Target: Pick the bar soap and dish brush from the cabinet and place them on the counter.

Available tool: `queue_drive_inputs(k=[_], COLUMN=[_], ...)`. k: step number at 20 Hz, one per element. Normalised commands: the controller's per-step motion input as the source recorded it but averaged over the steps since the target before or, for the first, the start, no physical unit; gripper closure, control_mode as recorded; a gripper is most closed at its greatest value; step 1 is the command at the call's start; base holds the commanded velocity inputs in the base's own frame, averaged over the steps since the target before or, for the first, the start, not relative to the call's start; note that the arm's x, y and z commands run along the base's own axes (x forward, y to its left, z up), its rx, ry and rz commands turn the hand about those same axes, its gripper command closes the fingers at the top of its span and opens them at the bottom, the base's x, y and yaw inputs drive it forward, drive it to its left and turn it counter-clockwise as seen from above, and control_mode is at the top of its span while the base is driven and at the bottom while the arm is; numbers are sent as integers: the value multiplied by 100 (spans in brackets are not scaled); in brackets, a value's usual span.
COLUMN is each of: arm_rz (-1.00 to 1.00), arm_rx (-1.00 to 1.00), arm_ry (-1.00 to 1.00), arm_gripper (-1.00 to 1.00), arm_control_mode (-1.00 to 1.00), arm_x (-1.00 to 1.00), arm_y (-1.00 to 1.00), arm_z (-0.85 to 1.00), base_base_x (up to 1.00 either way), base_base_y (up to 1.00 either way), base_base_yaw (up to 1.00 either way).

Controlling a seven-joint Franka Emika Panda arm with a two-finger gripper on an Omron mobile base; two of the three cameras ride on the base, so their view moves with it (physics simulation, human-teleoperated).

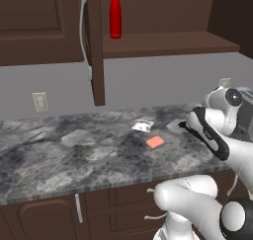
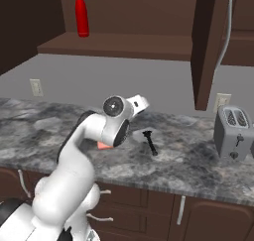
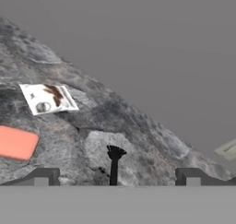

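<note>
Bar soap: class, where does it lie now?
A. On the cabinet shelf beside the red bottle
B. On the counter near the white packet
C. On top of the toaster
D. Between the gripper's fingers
B: the bar soap lies flat on the counter, just in front of the packet.

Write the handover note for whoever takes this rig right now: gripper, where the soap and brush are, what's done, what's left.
Gripper: open, fingers wide apart, holding nothing, low over the counter.
Bar soap: flat on the counter, near the whitish packet.
Dish brush: lying on the counter, between the fingers in the hand view, not gripped.
Cabinet: open shelf holds a red bottle.
Done: both items appear placed on the counter.
Left: probably just lift the arm clear.
</note>
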Motion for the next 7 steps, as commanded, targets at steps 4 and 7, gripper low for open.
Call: queue_drive_inputs(k=[4, 7], arm_rz=[0, 0], arm_rx=[0, 0], arm_ry=[5, 4], arm_gripper=[-100, -100], arm_control_mode=[-100, -100], arm_x=[-63, -71], arm_y=[-2, 0], arm_z=[51, 42], base_base_x=[0, 0], base_base_y=[0, 0], base_base_yaw=[0, 0])
